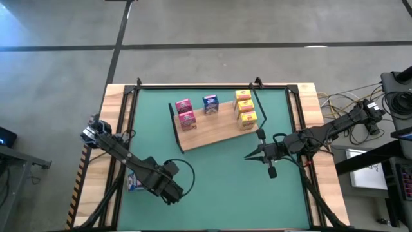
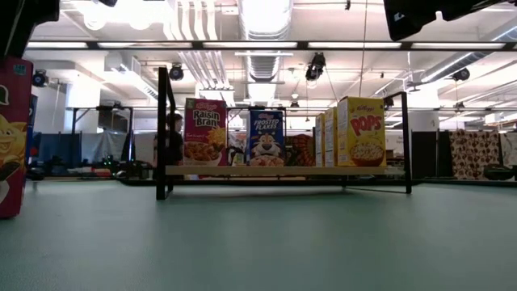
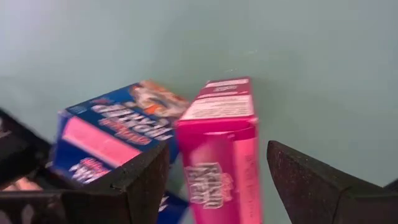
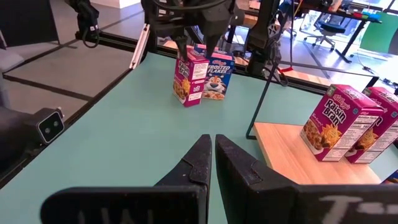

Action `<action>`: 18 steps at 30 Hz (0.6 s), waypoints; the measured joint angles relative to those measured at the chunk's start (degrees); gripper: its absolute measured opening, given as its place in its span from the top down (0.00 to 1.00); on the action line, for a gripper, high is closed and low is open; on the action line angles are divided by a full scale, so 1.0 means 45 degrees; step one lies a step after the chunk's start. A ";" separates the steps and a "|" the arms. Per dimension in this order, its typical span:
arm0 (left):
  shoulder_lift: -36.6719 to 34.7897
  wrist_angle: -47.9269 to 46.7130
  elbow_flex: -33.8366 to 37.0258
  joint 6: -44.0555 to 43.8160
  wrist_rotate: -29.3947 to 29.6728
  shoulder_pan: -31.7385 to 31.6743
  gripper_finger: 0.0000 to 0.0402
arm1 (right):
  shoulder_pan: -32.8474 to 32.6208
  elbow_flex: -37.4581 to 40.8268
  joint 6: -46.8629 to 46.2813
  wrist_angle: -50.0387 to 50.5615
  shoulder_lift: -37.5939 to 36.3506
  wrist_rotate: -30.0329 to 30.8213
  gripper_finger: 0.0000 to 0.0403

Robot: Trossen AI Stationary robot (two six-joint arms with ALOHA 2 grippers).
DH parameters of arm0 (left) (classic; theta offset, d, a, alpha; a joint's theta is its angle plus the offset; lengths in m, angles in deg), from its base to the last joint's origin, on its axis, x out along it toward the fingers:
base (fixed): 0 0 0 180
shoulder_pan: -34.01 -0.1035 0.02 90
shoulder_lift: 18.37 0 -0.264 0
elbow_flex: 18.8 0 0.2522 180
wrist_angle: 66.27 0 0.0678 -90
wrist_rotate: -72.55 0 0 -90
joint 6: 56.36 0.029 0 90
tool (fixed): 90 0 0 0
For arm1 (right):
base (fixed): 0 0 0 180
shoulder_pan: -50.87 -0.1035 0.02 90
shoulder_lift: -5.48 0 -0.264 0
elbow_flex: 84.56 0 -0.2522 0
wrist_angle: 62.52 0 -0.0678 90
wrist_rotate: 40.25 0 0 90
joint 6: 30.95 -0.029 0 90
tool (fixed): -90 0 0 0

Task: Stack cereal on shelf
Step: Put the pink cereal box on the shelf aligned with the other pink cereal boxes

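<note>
I count six boxes on the shelf (image 1: 212,132): two pink, one blue, three yellow. My left fingers (image 3: 149,180) are spread around the pink box (image 3: 221,149) near-left on the counter (image 1: 225,187); right fingers (image 4: 208,155) pressed together, idle.

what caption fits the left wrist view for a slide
Left gripper open around a pink cereal box on the mat, a blue box beside it.

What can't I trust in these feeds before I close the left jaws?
- High view: the left arm hides the boxes under the left gripper; their count is unclear.
- Left wrist view: the pink box is blurred; contact with the fingers cannot be judged.
- Low view: the front pink box hides the one behind it on the shelf.
</note>
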 joint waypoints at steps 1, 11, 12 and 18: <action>0.0000 0.0191 0.0004 0.0075 -0.0004 -0.0005 0.37 | 0.0000 0.0000 0.0000 0.0000 0.0000 0.0004 0.97; 0.0000 0.0737 0.0004 0.0204 -0.0005 -0.0034 0.37 | 0.0000 0.0000 0.0000 0.0000 0.0000 0.0000 0.97; 0.0000 0.0737 0.0004 0.0204 -0.0004 -0.0034 0.37 | 0.0000 0.0000 0.0000 0.0000 0.0000 0.0000 0.97; 0.0000 0.0896 0.0196 0.0204 -0.0005 -0.0034 0.37 | 0.0000 0.0000 0.0000 0.0005 0.0000 0.0000 0.97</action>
